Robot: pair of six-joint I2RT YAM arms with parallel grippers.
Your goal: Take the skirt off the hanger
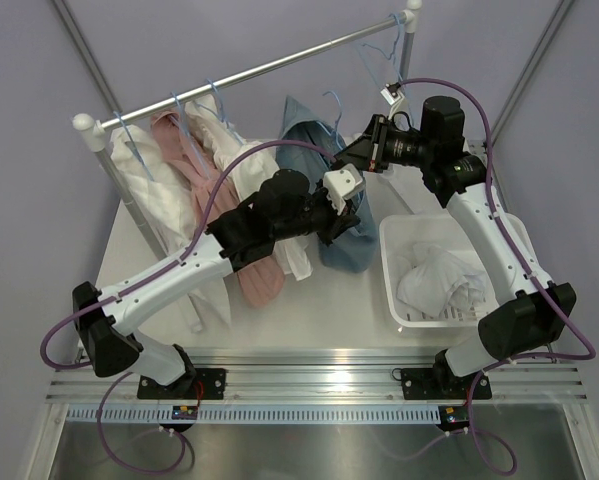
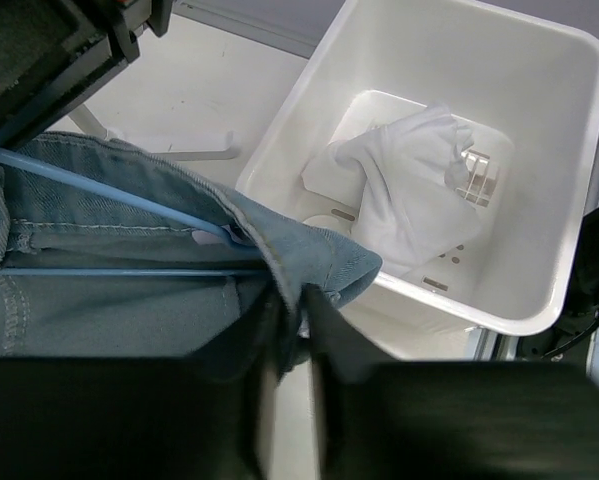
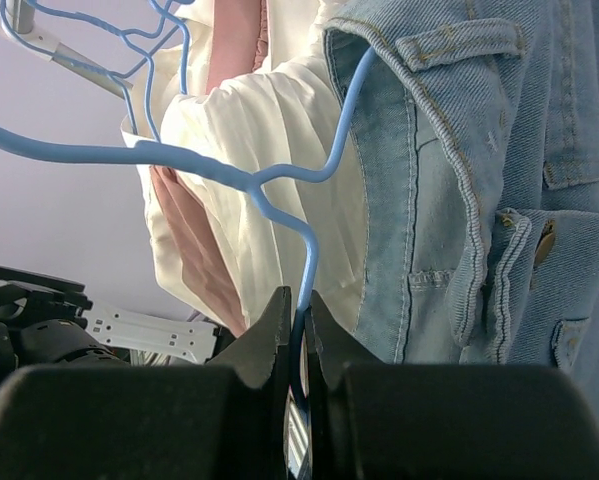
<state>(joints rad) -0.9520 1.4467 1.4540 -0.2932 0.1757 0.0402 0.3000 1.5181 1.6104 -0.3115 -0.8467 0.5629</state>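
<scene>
1. Mid-frame in the overhead view, the denim skirt (image 1: 337,225) hung between the two arms on its blue hanger (image 3: 179,160). It was just left of the white basket (image 1: 387,262).
2. In the lower centre of its own wrist view, the right gripper (image 3: 299,312) had its jaws pressed together on one of the hanger's wire arms, just under the twist. It was a narrow bite on thin wire.
3. At the bottom of the left wrist view, the left gripper (image 2: 290,305) had its jaws pinching the skirt's folded denim edge. The hanger's arm ran inside the cloth to the upper left.
4. The step looked to be peeling the waistband off that hanger arm. It seemed to be about midway, since the skirt was on the hanger.
5. To do it well, the right side should hold its wire arm rock steady and level, because a wire that twists in the jaws would turn the hanger with the cloth.
6. The left should draw the denim along the hanger arm towards its tip, not straight down. Stiff seams catch on a wire end.
7. One shoulder should come free first, then the other can slide off.
8. The cream garment (image 3: 269,150) hung close behind in the upper middle, so the pull should stay away from it.
9. The basket, with a white cloth (image 2: 409,190) in it, sat right of the skirt, a handy drop.
</scene>
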